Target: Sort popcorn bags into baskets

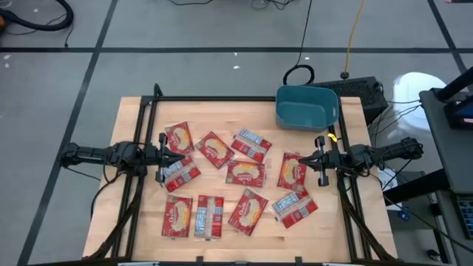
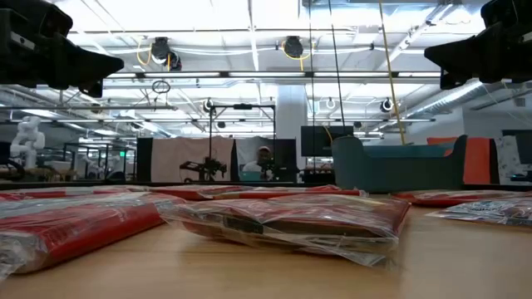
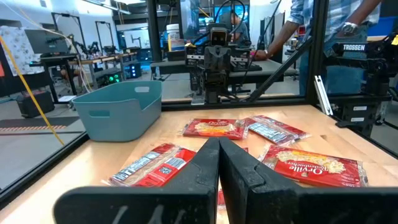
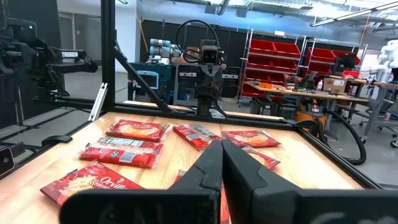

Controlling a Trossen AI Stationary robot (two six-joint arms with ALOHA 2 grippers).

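Looking down, you see both grippers, left (image 1: 177, 157) and right (image 1: 305, 159), closed and empty, flanking scattered bags (image 1: 245, 174) near the bin (image 1: 307, 108).

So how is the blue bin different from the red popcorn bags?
The blue bin is one tall, open tub with solid walls; the popcorn bags are many flat, crinkly packets. The bin is plain teal, while the bags are red with yellow pictures or white labels. The bin sits at the table's far corner; the bags lie spread across the middle. Both rest on the wooden table.
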